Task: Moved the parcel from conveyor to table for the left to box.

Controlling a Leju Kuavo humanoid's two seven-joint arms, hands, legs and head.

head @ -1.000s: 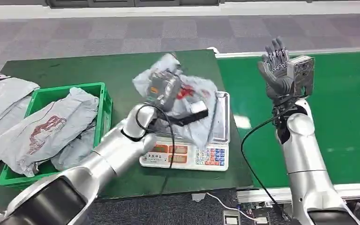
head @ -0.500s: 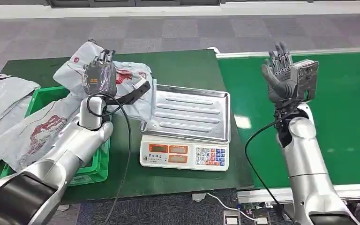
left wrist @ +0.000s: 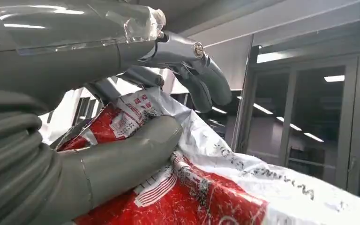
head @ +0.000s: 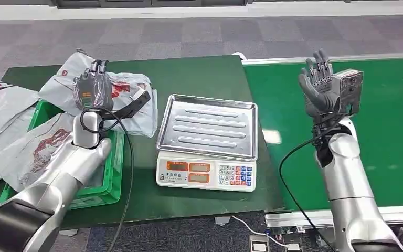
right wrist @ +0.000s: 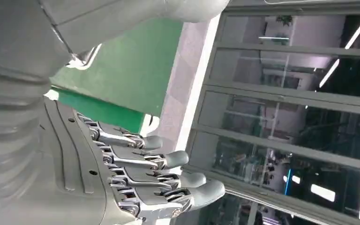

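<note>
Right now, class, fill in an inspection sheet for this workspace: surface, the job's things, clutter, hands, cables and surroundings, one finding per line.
Surface: green table with the green conveyor alongside on the robot's right.
Job's things: grey and red parcel held above the table near the green crate.
Clutter: weighing scale with bare tray; grey bags in the crate, more bags beside it.
Hands: left hand grips the parcel; right hand raised above the conveyor, holding nothing, fingers apart.
Cables: black cable along the left arm; black cable by the right arm; white cable on the floor.
Surroundings: grey tiled floor.
</note>
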